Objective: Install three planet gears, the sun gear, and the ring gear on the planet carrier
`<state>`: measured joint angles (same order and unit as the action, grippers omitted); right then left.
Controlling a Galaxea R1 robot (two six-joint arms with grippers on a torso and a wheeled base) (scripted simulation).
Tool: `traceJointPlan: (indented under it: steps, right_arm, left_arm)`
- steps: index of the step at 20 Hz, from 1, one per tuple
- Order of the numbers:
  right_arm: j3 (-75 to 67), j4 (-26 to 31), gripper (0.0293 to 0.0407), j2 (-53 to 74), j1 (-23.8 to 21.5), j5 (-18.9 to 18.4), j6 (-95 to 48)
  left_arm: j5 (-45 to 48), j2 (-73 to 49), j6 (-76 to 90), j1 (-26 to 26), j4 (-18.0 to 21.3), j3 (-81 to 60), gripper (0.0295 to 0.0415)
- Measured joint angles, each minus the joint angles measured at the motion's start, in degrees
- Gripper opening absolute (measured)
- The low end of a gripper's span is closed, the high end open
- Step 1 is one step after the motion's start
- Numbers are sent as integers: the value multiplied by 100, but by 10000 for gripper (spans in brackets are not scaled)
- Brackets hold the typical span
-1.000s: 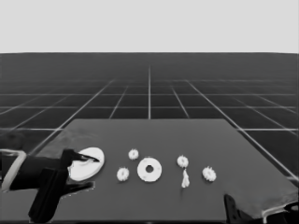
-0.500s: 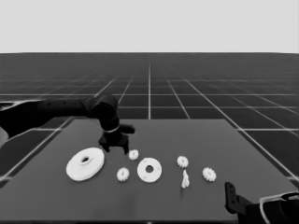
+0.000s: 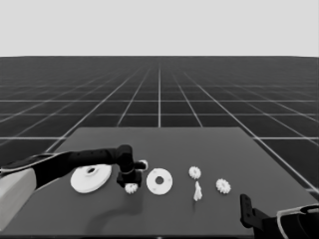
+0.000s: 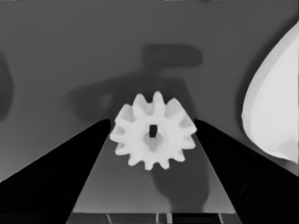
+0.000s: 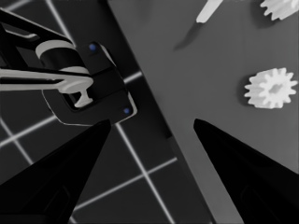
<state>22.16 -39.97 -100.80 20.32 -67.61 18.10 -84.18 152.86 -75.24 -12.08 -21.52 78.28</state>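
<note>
My left gripper point(image 3: 128, 180) hangs low between the larger round part point(image 3: 90, 178) and the smaller round part point(image 3: 159, 181), right over a planet gear point(image 3: 131, 188). In the left wrist view that gear point(image 4: 153, 135) lies flat on the table between the open fingers of the left gripper point(image 4: 153, 123), with the larger round part's rim point(image 4: 275, 107) beside it. A second gear point(image 3: 142, 164) peeks out behind the wrist. Two more gears point(image 3: 195, 173) point(image 3: 223, 186) lie right of the smaller round part. My right gripper point(image 5: 153, 122) waits open at the table's near right corner.
A thin white piece point(image 3: 198, 191) lies just in front of the left one of the two right-hand gears. The right wrist view shows two gears point(image 5: 271, 87), the thin piece point(image 5: 210, 9), the table's edge and dark machinery with blue lights point(image 5: 88, 88) past it.
The left arm left its waiting place at the left edge, swung out over the back of the table, then came forward and down over the gear beside the smaller round part.
</note>
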Motion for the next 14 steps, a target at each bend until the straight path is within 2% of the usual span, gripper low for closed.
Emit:
traceJointPlan:
  steps: [3, 5, 13, 14]
  right_arm:
    - [0, 0, 385, 0, 0, 0, 0]
    - [0, 0, 385, 0, 0, 0, 0]
    - [0, 0, 385, 0, 0, 0, 0]
    - [0, 0, 385, 0, 0, 0, 0]
  left_arm:
    - [13, 11, 28, -17, -9, 34, 383]
    - [25, 18, 36, -23, -28, 58, 313]
    - [38, 25, 41, -50, -46, 83, 312]
    - [-428, -248, -436, 640, 780, -790, 312]
